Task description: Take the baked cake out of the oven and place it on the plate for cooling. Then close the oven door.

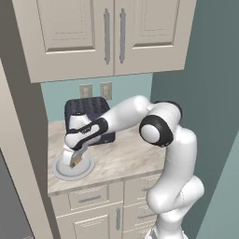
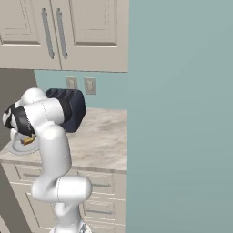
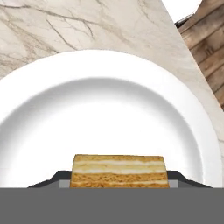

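You see the white arm [image 1: 154, 140] reach left across the marble counter [image 1: 126, 158], its gripper [image 1: 74, 161] pointing down over the plate [image 1: 72, 169], which sits near the counter's front left corner. Between the fingers is a small brown cake [image 1: 75, 162], held just above or on the plate's middle; you cannot tell whether it touches. Behind the hand stands a dark toaster [image 1: 88, 114] against the teal wall, under two outlets [image 1: 95, 90]. Cream cabinets [image 1: 102, 32] hang above, and drawers [image 1: 91, 198] sit below the counter
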You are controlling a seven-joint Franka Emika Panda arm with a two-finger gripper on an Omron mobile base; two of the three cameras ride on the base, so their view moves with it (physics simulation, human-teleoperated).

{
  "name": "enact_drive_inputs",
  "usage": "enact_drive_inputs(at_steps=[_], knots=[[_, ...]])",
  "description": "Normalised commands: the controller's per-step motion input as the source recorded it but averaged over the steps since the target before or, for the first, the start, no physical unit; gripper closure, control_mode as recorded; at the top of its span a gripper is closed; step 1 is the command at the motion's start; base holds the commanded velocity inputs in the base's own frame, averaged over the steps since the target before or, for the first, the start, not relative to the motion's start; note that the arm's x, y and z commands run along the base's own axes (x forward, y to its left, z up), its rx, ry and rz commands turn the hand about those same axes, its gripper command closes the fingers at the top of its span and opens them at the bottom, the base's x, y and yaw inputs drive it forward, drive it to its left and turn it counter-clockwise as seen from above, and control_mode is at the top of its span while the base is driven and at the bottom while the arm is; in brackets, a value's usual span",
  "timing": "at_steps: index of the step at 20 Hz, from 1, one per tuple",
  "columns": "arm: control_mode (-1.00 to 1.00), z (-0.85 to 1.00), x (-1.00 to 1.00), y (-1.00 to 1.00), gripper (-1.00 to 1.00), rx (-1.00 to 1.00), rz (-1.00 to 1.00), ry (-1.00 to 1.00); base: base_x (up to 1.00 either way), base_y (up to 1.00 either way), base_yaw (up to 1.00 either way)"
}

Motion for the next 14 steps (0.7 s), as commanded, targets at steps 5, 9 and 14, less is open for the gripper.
enact_drive_inputs(at_steps=[5,9,14], knots=[[-1.0,-0.01,0.09,0.07,1.0,0.0,0.0,-0.13,0.0,0.0,0.0],[-1.0,0.0,0.04,0.06,1.0,0.0,0.0,-0.08,0.0,0.0,0.0],[-1.0,0.0,0.0,0.0,-1.0,0.0,0.0,-0.02,0.0,0.0,0.0]])
